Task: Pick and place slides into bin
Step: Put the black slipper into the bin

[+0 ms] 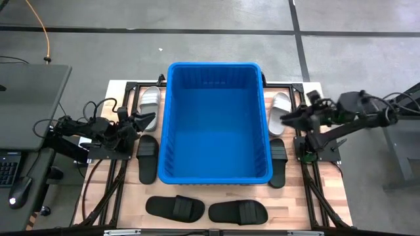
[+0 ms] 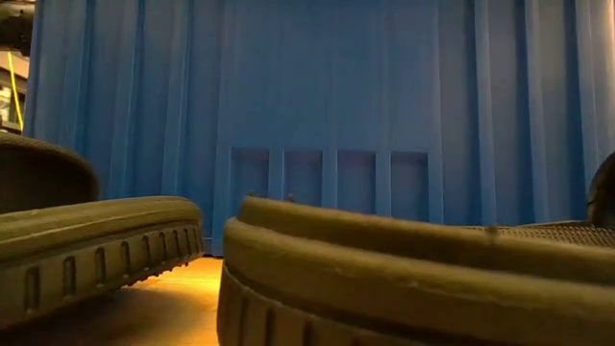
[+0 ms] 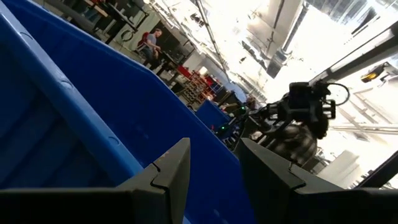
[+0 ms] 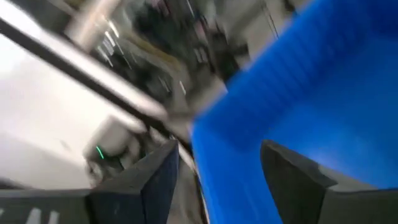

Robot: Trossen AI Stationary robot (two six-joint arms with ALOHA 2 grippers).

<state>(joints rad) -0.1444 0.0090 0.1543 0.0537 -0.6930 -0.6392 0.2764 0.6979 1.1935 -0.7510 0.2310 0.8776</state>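
**Six slides around an empty bin, both grippers unloaded**

Black slide soles [image 2: 404, 279] fill the foreground of the low view, with the bin [image 1: 172, 118] wall rising just behind them. From above, six slides are seen on the table, all outside the bin: a white slide [image 1: 149, 99] and a black slide [image 1: 147, 158] on the bin's left, a second white one [image 1: 282, 105] and a black one [image 1: 278, 161] on its right, and two black ones [image 1: 174, 208] [image 1: 237, 212] along the near edge. Nothing is seen inside the bin.

The left gripper [image 1: 141, 121] is held beside the bin's left wall, near the white slide, its fingers parted and nothing between them. The right gripper [image 1: 289, 118] is poised at the bin's right wall, over the other white slide, likewise spread and unloaded.

The slides are judged light, foam-like and somewhat flexible, with little risk of breakage. The wide ribbed strap is judged the best hold, since it stands proud of the sole; the ribbing should resist slipping. A pinch on the sole edge alone could let the slide flex or pivot.
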